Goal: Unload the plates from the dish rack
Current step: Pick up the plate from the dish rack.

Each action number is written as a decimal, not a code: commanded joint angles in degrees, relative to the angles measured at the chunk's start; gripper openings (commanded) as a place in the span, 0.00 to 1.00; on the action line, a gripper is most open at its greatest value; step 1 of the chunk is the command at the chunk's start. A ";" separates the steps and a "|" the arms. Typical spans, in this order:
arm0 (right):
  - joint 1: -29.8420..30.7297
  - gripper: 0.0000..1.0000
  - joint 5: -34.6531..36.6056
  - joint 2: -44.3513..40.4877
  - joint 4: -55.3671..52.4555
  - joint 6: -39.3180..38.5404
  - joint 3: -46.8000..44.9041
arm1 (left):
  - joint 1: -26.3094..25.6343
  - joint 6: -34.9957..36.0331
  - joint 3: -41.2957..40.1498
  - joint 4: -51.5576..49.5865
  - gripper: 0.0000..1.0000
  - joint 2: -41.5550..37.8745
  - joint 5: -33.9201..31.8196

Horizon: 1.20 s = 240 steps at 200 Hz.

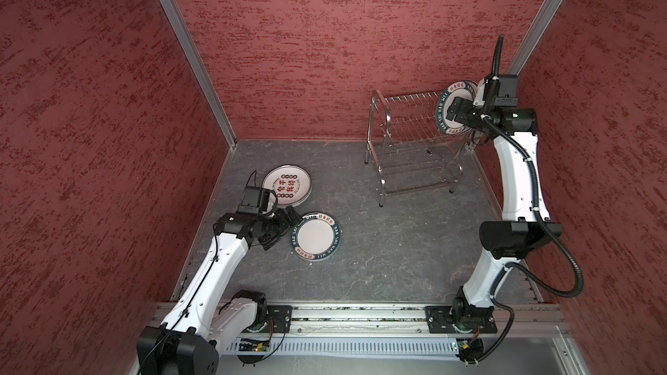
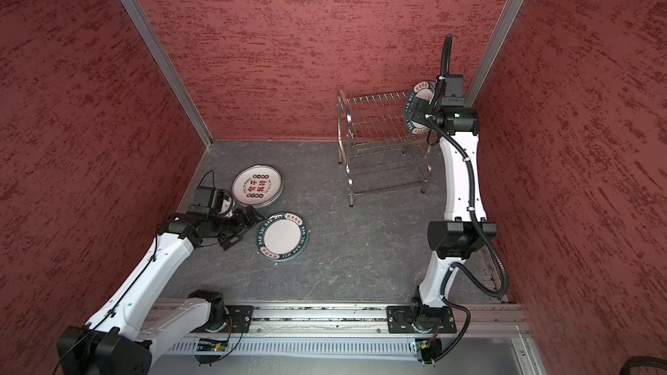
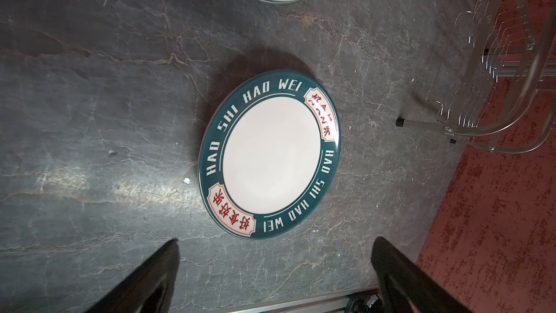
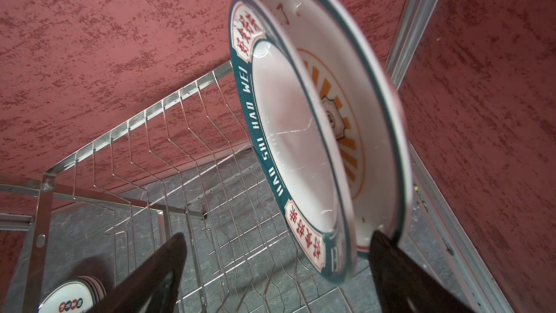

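Two plates remain to unload: on the table (image 1: 379, 265) the dish rack (image 1: 408, 128) holds a teal-rimmed plate (image 4: 288, 133) and a sunburst plate (image 4: 370, 133) on edge at its right end, close together, while a stack of plates (image 1: 287, 183) and a lone teal plate (image 3: 270, 155) lie flat near the left arm. We note the right jaws spread wide about the lower rims of both racked plates, gripping nothing; the left jaws are spread and empty above the table. Risk, as we judge it: closing here could pinch both rims at once, or nudge the rear plate off its wire.
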 commanded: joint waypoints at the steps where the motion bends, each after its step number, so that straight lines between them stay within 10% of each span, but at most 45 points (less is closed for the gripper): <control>1: -0.59 0.94 -1.33 0.74 2.01 -1.10 1.02 | 0.58 0.42 -0.78 1.78 0.99 0.01 0.70; 240: -0.52 0.27 0.06 -2.46 22.83 -9.75 -14.46 | 1.85 -4.05 -4.43 4.89 0.99 -8.57 -3.65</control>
